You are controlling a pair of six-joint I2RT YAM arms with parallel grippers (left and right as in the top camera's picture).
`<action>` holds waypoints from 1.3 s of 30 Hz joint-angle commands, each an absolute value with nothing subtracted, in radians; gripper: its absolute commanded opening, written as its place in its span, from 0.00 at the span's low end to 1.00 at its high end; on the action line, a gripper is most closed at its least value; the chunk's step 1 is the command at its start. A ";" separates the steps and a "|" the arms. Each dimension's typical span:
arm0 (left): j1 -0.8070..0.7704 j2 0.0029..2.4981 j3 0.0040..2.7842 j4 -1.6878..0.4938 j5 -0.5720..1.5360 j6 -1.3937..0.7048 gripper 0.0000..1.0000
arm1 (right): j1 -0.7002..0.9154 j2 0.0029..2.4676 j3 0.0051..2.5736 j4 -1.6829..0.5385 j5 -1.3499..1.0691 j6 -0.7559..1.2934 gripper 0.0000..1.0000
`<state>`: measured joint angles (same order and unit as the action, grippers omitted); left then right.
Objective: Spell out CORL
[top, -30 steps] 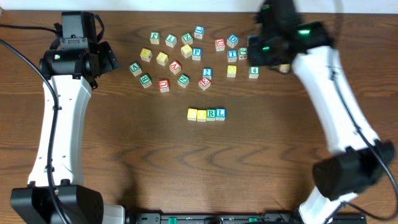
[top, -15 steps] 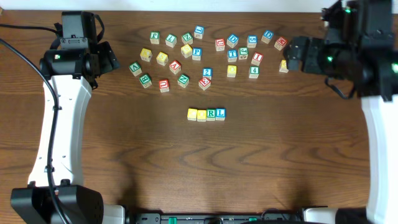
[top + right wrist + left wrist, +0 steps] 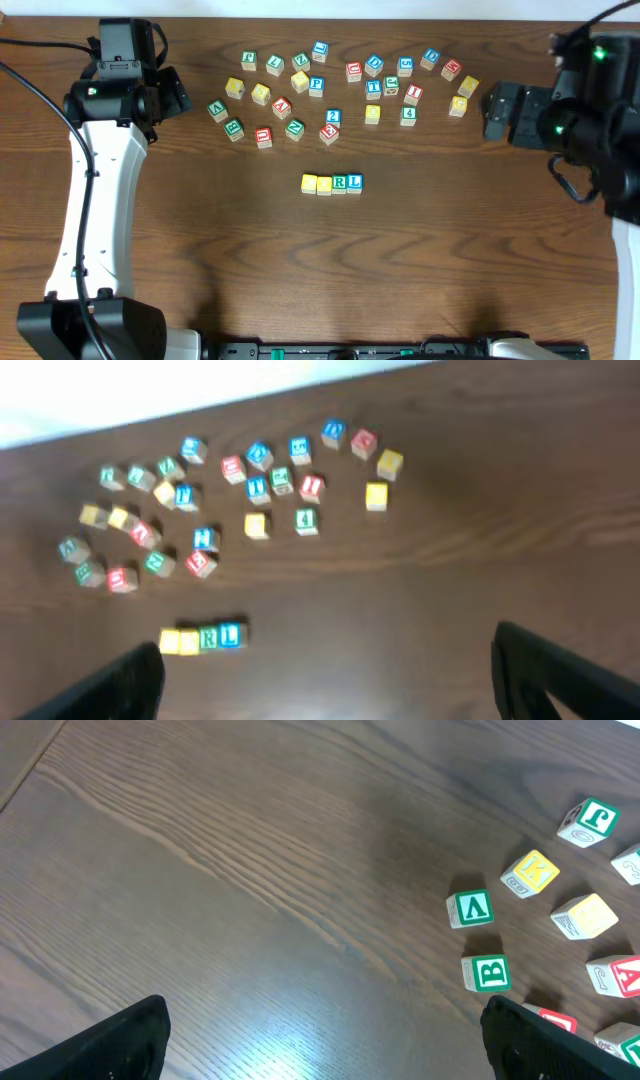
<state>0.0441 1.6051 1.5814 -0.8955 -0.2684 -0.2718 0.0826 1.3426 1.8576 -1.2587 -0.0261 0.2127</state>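
The right gripper (image 3: 492, 111) is pulling away, ending up far right of the CORL row (image 3: 332, 183) and above it. A yellow cube (image 3: 468, 86) it covered now shows on the bench.

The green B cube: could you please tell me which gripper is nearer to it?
Left. The left gripper hangs close beside the green B cube, at its end of the scatter; the right gripper is past the scatter's opposite end.
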 commanded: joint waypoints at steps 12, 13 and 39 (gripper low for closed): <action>0.047 1.595 1.599 -0.901 -0.282 -0.263 0.98 | 0.031 0.525 0.619 -0.344 -0.006 0.133 0.99; 0.047 1.595 1.599 -0.901 -0.282 -0.263 0.98 | 0.029 0.480 0.567 -0.312 -0.006 0.133 0.99; 0.047 1.595 1.599 -0.901 -0.282 -0.263 0.98 | 0.027 0.006 0.006 -0.075 -0.017 0.133 0.99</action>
<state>0.0441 1.6051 1.5818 -0.8978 -0.2684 -0.2718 0.0345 0.0128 0.0071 -0.0708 -0.0109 0.1459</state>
